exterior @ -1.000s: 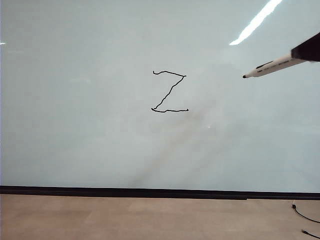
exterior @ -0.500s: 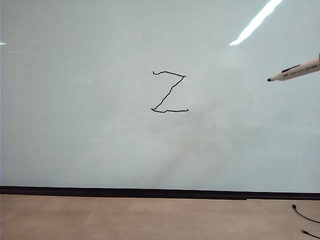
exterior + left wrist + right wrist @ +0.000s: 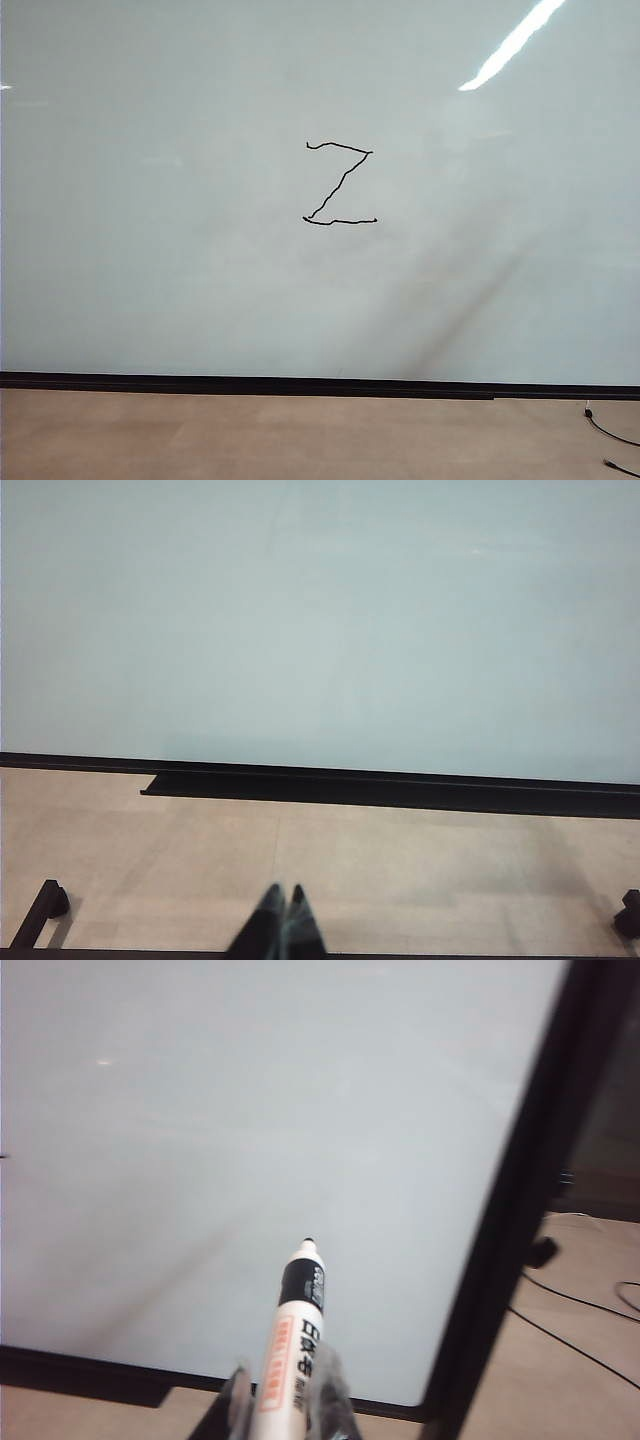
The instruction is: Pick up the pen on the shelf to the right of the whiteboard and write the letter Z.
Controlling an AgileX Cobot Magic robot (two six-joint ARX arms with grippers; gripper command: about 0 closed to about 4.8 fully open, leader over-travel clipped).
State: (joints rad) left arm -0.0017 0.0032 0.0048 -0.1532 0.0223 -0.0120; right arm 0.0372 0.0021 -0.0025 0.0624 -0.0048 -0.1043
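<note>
A thin black letter Z [image 3: 340,183] stands near the middle of the whiteboard [image 3: 150,250] in the exterior view. Neither arm shows in that view. In the right wrist view my right gripper [image 3: 288,1392] is shut on the pen [image 3: 295,1335], a white marker with an orange label and a dark tip aimed at the whiteboard [image 3: 250,1110], well off its surface. In the left wrist view my left gripper [image 3: 285,895] is shut and empty, low over the tan floor, facing the whiteboard [image 3: 320,610]. The shelf is not clearly visible.
A black strip [image 3: 320,385] runs along the board's lower edge above the tan floor [image 3: 250,435]. Black cables [image 3: 610,435] lie at the floor's right. The board's black right frame [image 3: 510,1210] and more cables [image 3: 580,1330] show in the right wrist view. Dark stand feet [image 3: 40,910] sit on the floor.
The right gripper with the pen has drawn back to the right and left the exterior view. The Z is unchanged and the left arm has stayed still.
</note>
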